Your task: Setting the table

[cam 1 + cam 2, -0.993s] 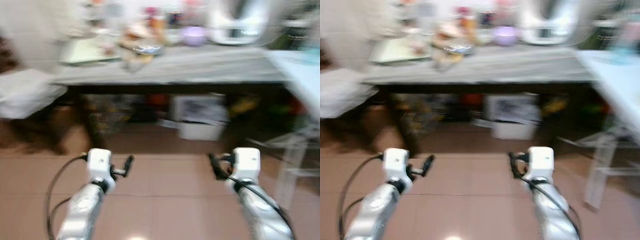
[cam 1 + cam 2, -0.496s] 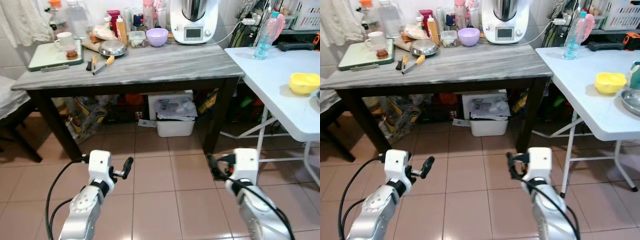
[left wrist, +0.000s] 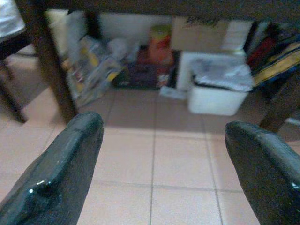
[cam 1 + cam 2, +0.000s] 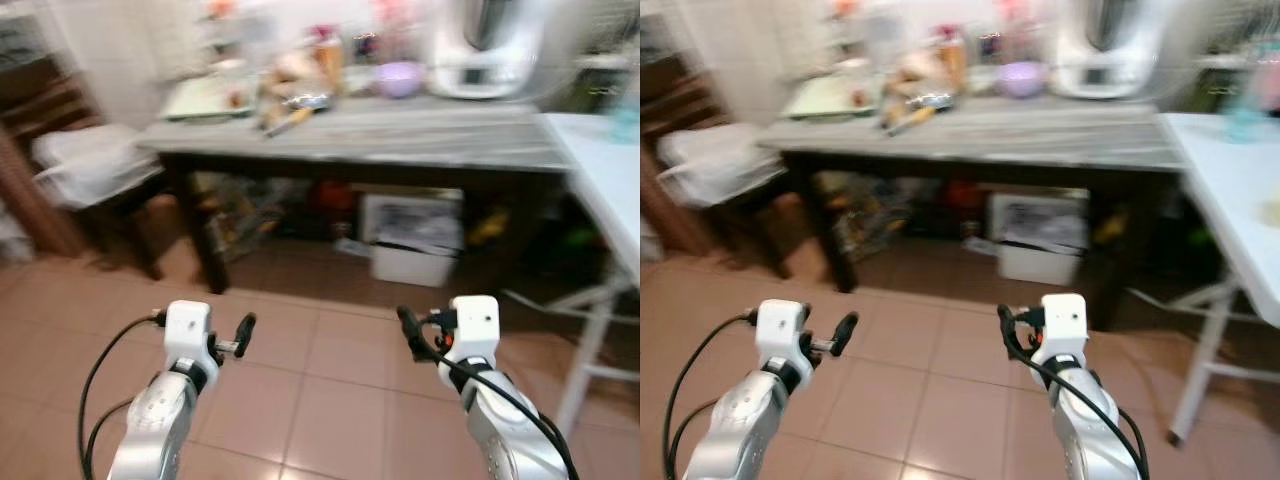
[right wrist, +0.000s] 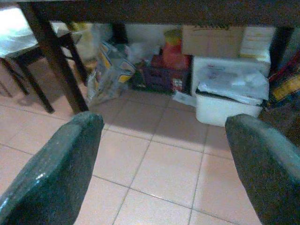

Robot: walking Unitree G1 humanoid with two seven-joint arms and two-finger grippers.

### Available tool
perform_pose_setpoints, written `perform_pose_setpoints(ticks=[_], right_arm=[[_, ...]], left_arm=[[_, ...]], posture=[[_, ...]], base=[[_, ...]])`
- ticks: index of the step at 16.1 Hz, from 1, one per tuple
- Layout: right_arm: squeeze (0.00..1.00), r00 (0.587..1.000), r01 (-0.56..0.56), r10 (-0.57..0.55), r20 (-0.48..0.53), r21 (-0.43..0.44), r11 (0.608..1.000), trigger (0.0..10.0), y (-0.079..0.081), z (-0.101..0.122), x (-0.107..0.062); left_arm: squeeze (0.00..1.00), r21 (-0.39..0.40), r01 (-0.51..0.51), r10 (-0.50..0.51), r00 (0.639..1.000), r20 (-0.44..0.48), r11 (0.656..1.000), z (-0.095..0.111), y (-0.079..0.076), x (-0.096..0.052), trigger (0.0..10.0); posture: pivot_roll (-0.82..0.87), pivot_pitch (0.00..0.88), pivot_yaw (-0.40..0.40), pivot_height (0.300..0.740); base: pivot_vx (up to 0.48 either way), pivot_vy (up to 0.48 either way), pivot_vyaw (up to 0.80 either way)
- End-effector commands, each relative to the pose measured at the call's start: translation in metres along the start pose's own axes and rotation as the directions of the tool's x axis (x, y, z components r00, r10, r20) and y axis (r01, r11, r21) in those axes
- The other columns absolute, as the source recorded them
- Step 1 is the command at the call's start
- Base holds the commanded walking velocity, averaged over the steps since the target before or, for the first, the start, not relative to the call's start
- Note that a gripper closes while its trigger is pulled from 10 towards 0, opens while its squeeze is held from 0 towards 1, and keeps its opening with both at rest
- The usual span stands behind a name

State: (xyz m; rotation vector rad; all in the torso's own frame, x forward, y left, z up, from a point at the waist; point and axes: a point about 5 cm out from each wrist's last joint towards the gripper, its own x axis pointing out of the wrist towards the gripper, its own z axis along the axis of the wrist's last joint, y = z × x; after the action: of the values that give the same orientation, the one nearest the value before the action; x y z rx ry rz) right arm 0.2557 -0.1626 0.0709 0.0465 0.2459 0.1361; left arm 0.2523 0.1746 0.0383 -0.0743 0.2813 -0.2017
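- Both grippers, left (image 4: 243, 332) and right (image 4: 412, 334), are spread apart and empty, high over the floor.
- Tableware sits blurred on the grey tabletop (image 4: 420, 130), well ahead.
- Risk: the blurred view could make the robot clip the table leg (image 4: 200, 240).

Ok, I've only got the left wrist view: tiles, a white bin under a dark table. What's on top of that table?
Observer: It's blurred, but a purple bowl stands on the grey tabletop near a white appliance.
Operator: Anything to my right?
Observer: A white folding table adjoins the dark one on the robot's right.
Operator: And the other arm?
Observer: The right end effector hangs over the floor tiles, fingers apart, holding nothing, level with the left end effector.
Operator: Anything on my left?
Observer: A dark seat carrying a white bundle stands left of the table.
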Motion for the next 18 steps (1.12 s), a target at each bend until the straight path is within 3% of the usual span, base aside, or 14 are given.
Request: perform_pose_setpoints(ticks=[1,18], right_arm=[[0.00,1.000,0.013,-0.013,0.004,0.005,1.000,10.0,-0.003,0.001,0.000],[0.00,0.999,0.043,-0.043,0.010,0.032,0.999,10.0,-0.004,0.003,-0.003]], left_arm=[[0.00,0.010,0.017,-0.017,0.999,0.033,1.000,0.011,-0.004,0.005,10.0],[0.00,0.015,0.040,-0.041,0.998,0.043,0.999,0.022,-0.010,0.002,10.0]], posture=[[-0.10,0.000,0.052,0.740],[-0.09,0.000,0.058,0.740]], base=[[0.000,-0.416,0.00],[0.000,-0.474,0.00]])
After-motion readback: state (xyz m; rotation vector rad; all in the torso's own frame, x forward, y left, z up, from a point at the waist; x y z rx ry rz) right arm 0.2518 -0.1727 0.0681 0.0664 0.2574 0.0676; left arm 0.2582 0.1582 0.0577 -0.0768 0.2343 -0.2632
